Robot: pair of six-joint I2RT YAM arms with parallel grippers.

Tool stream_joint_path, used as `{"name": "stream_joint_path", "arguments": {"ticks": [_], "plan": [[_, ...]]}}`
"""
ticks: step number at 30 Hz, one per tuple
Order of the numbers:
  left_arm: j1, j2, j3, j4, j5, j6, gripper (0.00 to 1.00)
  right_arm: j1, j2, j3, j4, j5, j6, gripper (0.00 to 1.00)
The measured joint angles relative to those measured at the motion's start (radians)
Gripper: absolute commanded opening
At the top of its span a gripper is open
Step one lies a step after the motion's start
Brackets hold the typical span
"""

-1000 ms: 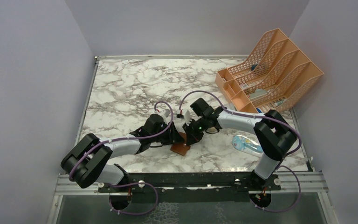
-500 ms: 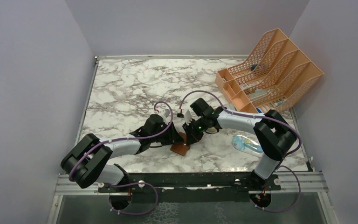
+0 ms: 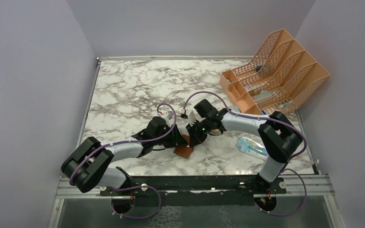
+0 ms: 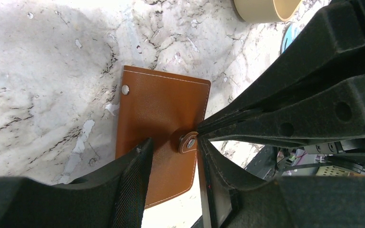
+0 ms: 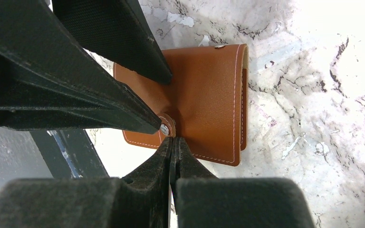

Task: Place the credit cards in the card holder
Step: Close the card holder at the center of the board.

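Observation:
The brown leather card holder (image 3: 184, 151) lies folded shut on the marble between both arms. Its snap tab (image 4: 188, 142) sticks out at one edge. My left gripper (image 4: 173, 142) is open. One fingertip rests on the leather face (image 4: 161, 109) and the other stands just past the edge beside the tab. My right gripper (image 5: 172, 141) is shut with its tips pressed against the rim of the snap tab (image 5: 166, 127), and nothing shows between the fingers. The credit cards are hidden or out of view.
A tan round cup or ring sits just behind the holder, under the right arm. A blue-and-clear packet (image 3: 252, 147) lies to the right. The orange mesh file rack (image 3: 275, 71) stands at the back right. Walls close in on both sides.

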Motion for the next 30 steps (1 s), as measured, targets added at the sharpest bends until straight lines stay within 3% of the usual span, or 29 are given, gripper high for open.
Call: {"name": "stream_joint_path", "arguments": {"ticks": [13,30], "plan": [[0.000,0.007,0.000,0.000,0.001,0.010,0.35,-0.010,0.022,0.000,0.011,-0.003,0.022,0.01],[-0.005,0.007,0.000,0.012,0.006,0.035,0.43,-0.019,0.023,0.000,0.014,-0.003,0.048,0.01]]}}
